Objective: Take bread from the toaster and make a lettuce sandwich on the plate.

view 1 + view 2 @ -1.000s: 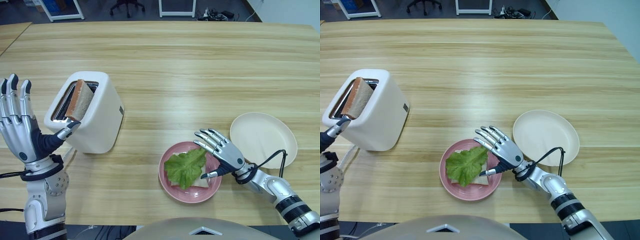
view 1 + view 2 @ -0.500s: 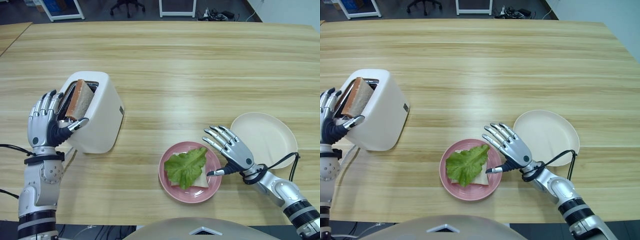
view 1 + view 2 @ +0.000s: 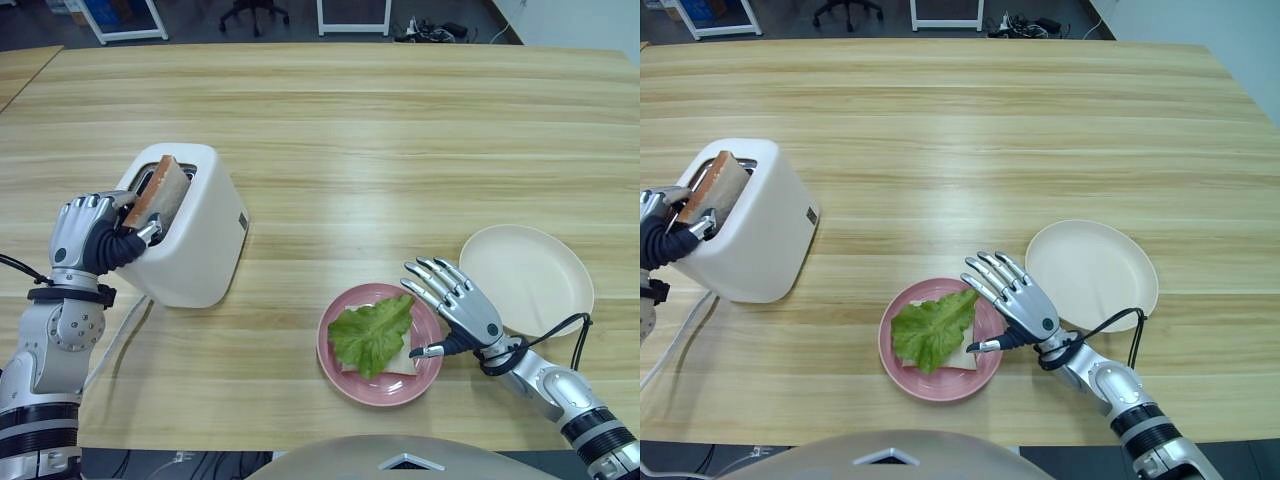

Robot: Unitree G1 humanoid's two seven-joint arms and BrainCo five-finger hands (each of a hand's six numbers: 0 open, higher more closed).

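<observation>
Standing tilted in the slot of the white toaster (image 3: 195, 245), a toasted slice of bread (image 3: 168, 183) is clasped near its lower end by the left robot hand (image 3: 92, 235). The fingers are curled around it from the toaster's outer side, presumably so that it can be drawn upward. On the pink plate (image 3: 385, 388), near the front edge of the table (image 3: 400, 150), a lettuce leaf (image 3: 372, 333) is laid over a first slice (image 3: 405, 362), which is judged to be waiting for its top. The right robot hand (image 3: 462, 312) is held just beside that plate's right rim, its fingers spread wide with nothing in them, probably so that the landing spot is kept free. A cream plate (image 3: 525, 278) is set just to its right.
</observation>
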